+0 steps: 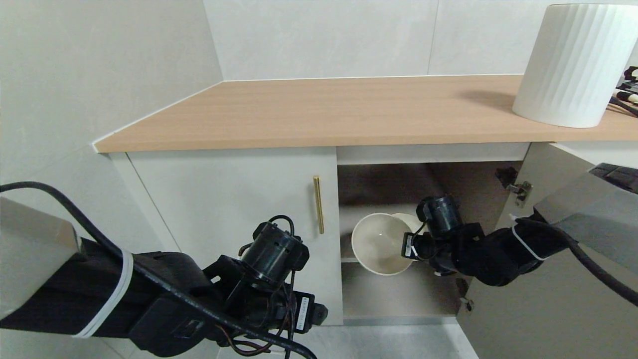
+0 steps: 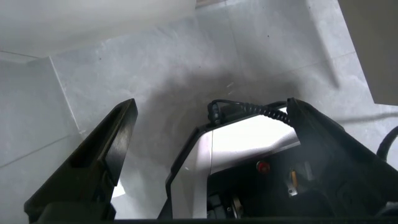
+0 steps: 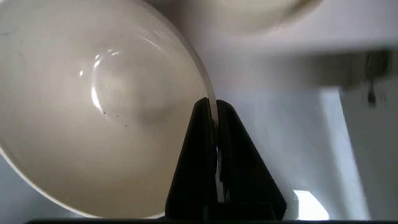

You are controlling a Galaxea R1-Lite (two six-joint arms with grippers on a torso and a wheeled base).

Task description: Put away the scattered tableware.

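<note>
Cream bowl (image 1: 379,243), rim pinched by right gripper (image 3: 215,115), at open cabinet (image 1: 389,184); left gripper (image 2: 211,107) spread wide.

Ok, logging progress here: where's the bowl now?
Head view, right of centre: the bowl is in the open cabinet, its rim held by the right gripper.

No text, number or sign could be read anywhere in the scene. A white sticker (image 1: 302,311) on the body of the left gripper (image 2: 210,109) carried lines of dark print too small to make out. A second white sticker (image 1: 407,245), on the right gripper (image 3: 216,121), was equally illegible.
</note>
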